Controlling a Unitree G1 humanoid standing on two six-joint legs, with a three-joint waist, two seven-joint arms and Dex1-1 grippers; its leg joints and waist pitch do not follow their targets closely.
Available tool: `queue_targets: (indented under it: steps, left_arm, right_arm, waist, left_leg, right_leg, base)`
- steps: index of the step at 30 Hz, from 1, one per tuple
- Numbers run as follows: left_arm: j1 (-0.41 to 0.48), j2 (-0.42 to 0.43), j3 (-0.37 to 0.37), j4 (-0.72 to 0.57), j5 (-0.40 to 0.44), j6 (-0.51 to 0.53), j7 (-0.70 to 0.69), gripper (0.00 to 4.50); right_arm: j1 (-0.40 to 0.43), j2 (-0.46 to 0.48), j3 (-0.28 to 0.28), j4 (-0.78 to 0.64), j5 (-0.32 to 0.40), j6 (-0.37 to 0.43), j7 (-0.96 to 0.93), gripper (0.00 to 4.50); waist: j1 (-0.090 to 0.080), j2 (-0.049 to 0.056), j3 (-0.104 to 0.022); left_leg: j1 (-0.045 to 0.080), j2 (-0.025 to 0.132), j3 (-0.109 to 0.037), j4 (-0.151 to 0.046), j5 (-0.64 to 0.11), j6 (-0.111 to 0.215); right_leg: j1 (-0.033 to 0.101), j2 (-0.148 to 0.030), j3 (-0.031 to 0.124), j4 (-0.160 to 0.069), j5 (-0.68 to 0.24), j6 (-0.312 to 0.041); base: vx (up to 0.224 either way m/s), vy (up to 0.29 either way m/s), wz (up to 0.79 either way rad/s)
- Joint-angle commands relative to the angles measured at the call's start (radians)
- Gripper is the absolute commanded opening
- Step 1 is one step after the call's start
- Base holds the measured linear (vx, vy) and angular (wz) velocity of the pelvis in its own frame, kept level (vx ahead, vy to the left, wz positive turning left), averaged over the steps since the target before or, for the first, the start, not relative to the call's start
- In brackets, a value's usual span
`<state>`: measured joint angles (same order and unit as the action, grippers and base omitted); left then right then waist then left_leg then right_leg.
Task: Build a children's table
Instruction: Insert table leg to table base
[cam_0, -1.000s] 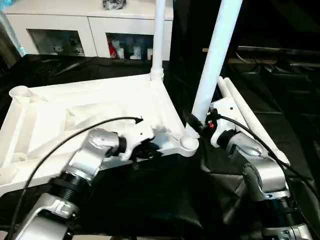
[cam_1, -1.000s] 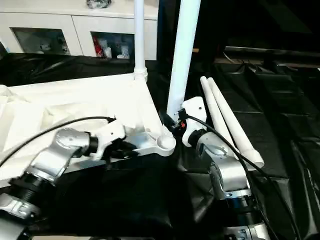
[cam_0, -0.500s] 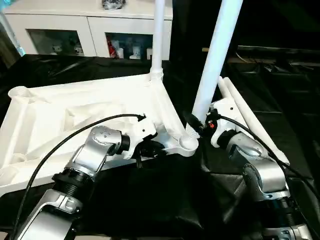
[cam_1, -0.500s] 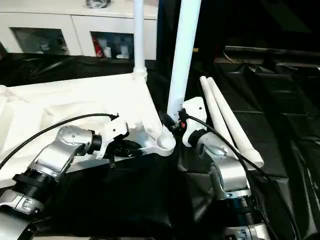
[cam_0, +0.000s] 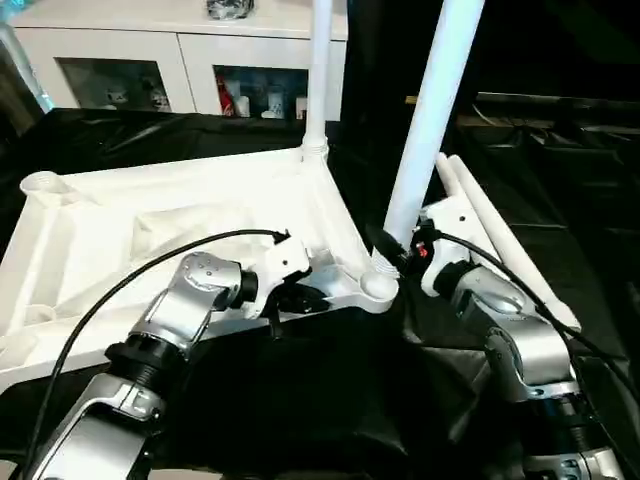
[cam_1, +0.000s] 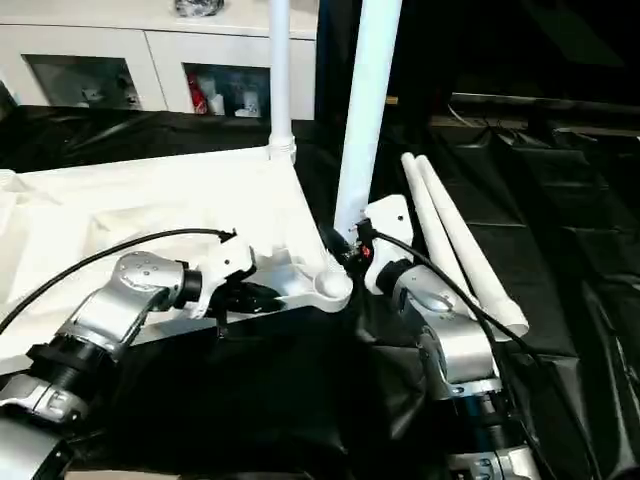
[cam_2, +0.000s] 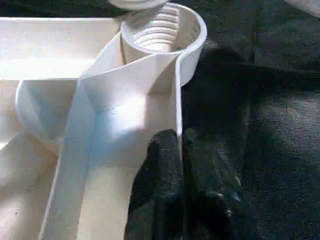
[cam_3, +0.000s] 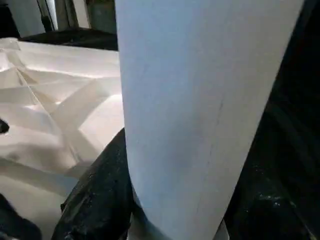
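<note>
The white table top (cam_0: 150, 215) lies underside up on black cloth. One leg (cam_0: 318, 70) stands upright in its far right corner socket. My right gripper (cam_0: 396, 250) is shut on a second leg (cam_0: 430, 110) and holds it nearly upright. That leg's lower end is just over the far rim of the near right corner socket (cam_0: 378, 287). In the right wrist view the leg (cam_3: 200, 100) stands beside a black finger (cam_3: 97, 200). My left gripper (cam_0: 300, 297) is shut on the top's thin edge wall (cam_2: 178, 100), a short way from the threaded socket (cam_2: 162, 32). Two loose legs (cam_0: 500, 240) lie to the right.
A white cabinet with glass doors (cam_0: 180, 60) stands behind the work. Black cloth (cam_0: 330, 400) covers the surface in front and to the right. A black cable (cam_0: 150, 265) runs along my left forearm, another along my right.
My left gripper stayed at the same spot on the top's near edge and closed further on the edge wall. The right gripper and its leg stayed put.
</note>
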<state>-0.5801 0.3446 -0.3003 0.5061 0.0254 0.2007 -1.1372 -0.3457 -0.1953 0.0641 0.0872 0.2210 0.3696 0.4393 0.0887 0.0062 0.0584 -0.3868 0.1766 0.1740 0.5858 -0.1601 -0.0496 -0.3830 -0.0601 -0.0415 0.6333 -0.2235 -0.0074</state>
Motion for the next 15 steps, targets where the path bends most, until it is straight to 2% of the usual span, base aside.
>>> queue_targets:
  steps: [1, 8, 11, 12, 13, 14, 15]
  left_arm:
    - [-0.009, 0.003, 0.003, 0.012, -0.007, -0.01, -0.004, 0.08]
    - [0.013, 0.004, -0.011, 0.019, 0.0, -0.026, -0.003, 0.0]
    - [0.024, -0.004, 0.001, 0.008, -0.018, -0.027, -0.002, 0.0]
    - [0.026, -0.006, 0.004, 0.007, -0.021, -0.028, 0.0, 0.0]
    - [0.029, -0.007, 0.005, 0.001, -0.021, -0.026, 0.003, 0.0]
    - [0.031, -0.005, 0.003, -0.004, -0.02, -0.026, 0.003, 0.0]
    - [0.035, -0.002, 0.001, -0.008, -0.017, -0.027, 0.004, 0.0]
  right_arm:
    - [-0.013, 0.007, -0.017, 0.004, 0.025, 0.022, 0.011, 1.92]
    - [-0.023, -0.022, 0.006, 0.039, 0.048, 0.107, 0.079, 1.91]
    - [-0.031, -0.044, 0.025, 0.056, 0.052, 0.138, 0.121, 1.91]
    - [-0.035, -0.049, 0.029, 0.063, 0.05, 0.144, 0.128, 1.91]
    - [-0.039, -0.054, 0.032, 0.072, 0.05, 0.153, 0.135, 1.91]
    - [-0.044, -0.06, 0.034, 0.08, 0.048, 0.163, 0.142, 1.91]
    - [-0.048, -0.065, 0.036, 0.086, 0.046, 0.171, 0.147, 1.91]
  waist:
    - [0.0, 0.004, -0.068]
    - [-0.001, 0.003, -0.068]
    - [0.0, -0.001, -0.068]
    - [0.0, -0.006, -0.066]
    - [0.0, -0.004, -0.066]
    - [-0.002, -0.011, -0.066]
    - [0.0, -0.009, -0.067]
  left_leg:
    - [0.024, 0.052, -0.018, -0.068, -0.212, -0.004]
    - [0.024, 0.051, -0.017, -0.067, -0.202, 0.0]
    - [0.025, 0.053, -0.017, -0.066, -0.198, 0.005]
    - [0.024, 0.052, -0.016, -0.066, -0.197, 0.007]
    - [0.024, 0.052, -0.016, -0.066, -0.197, 0.006]
    - [0.024, 0.053, -0.015, -0.067, -0.197, 0.008]
    - [0.024, 0.053, -0.017, -0.066, -0.193, 0.008]
  right_leg:
    - [0.04, -0.085, 0.047, -0.079, -0.067, -0.21]
    - [0.04, -0.084, 0.047, -0.078, -0.054, -0.216]
    - [0.041, -0.086, 0.047, -0.078, -0.066, -0.215]
    - [0.041, -0.087, 0.047, -0.079, -0.083, -0.215]
    - [0.041, -0.086, 0.047, -0.08, -0.091, -0.213]
    - [0.041, -0.085, 0.047, -0.081, -0.097, -0.212]
    - [0.042, -0.087, 0.047, -0.079, -0.096, -0.213]
  base:
    - [0.0, 0.0, 0.0]
    - [0.0, 0.0, 0.0]
    - [0.0, 0.0, 0.0]
    - [0.0, 0.0, 0.0]
    - [0.0, 0.0, 0.0]
    - [0.0, 0.0, 0.0]
    - [0.0, 0.0, 0.0]
